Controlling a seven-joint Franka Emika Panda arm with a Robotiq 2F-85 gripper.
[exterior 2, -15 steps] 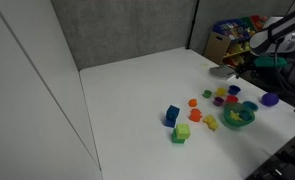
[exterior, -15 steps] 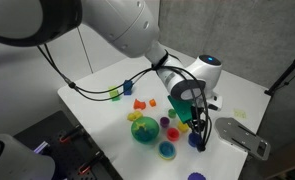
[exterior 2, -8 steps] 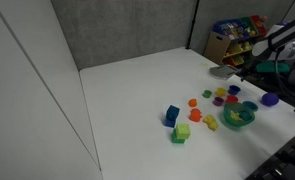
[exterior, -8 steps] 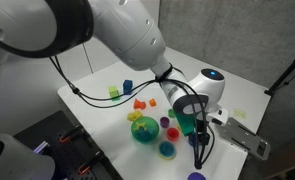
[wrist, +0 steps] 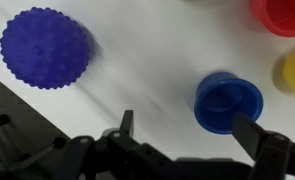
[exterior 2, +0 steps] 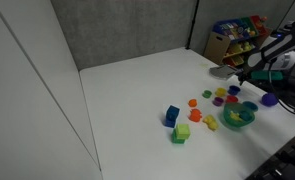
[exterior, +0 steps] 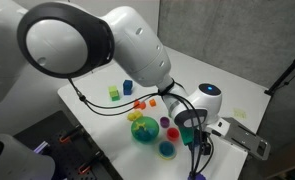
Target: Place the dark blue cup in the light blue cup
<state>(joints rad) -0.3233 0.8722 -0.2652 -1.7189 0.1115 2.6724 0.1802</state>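
Tool (wrist: pixel 182 116) is hanging spread and empty over the white surface (wrist: pixel 147 70). Dark blue cup (wrist: pixel 228 100) is sitting on the surface just beyond the fingertips, nearer one finger. Light blue cup (exterior: pixel 167 150) is apparently standing beside the green bowl (exterior: pixel 144 130).

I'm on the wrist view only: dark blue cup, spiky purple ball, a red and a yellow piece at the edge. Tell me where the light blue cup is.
Observer: In an exterior view, the light blue cup sits between the green bowl and the gripper.
Operator: Report what stands next to it.
Observer: A small red cup is close beside it, near the bowl.
Operator: Name the clutter farther out.
Observer: A dark blue cube and a green cube lie beyond the bowl, away from the gripper.
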